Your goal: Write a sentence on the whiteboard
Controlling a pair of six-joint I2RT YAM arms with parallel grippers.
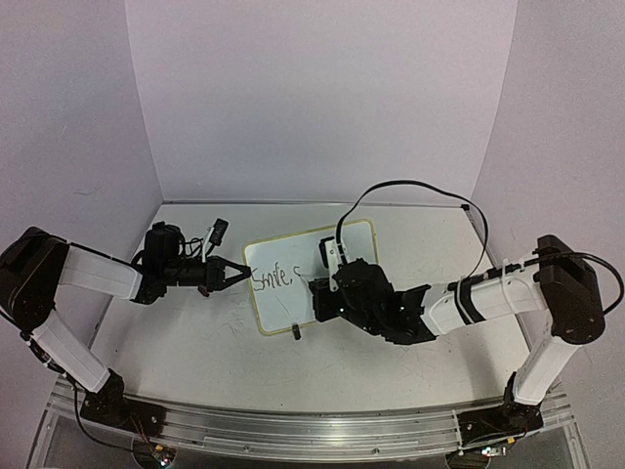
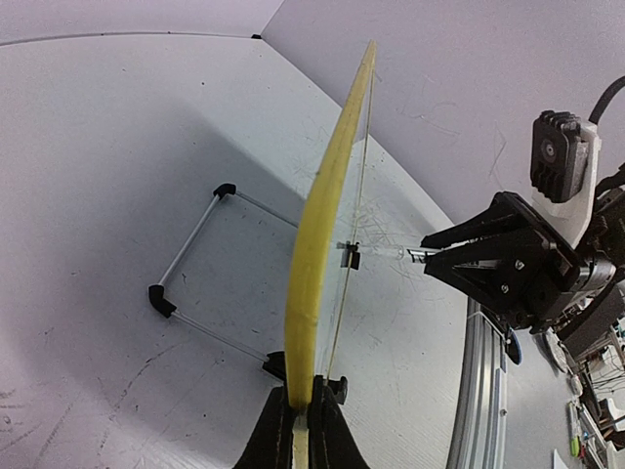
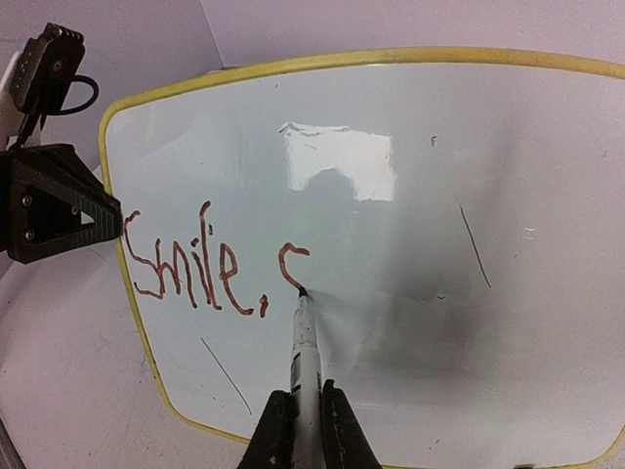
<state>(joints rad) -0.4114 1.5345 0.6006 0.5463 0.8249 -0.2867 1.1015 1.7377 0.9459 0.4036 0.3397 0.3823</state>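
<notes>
The left jaws are pressed together on the left edge of the small white rectangular whiteboard (image 1: 293,252), pinching its thin yellow-green rim (image 2: 317,254). The board stands propped on a wire stand (image 2: 195,244) on the white table (image 1: 195,347). The right jaws are clamped on a slim pale marker (image 3: 306,366) in front of the board's face. Its tip touches the surface just right of the handwritten "Smile," (image 3: 186,269) – at the foot of a single curved stroke (image 3: 290,262) – in the board's left half.

Whiteboard (image 3: 488,147) right edge cut off (right wrist); marker (image 3: 305,342) rear hidden.
</notes>
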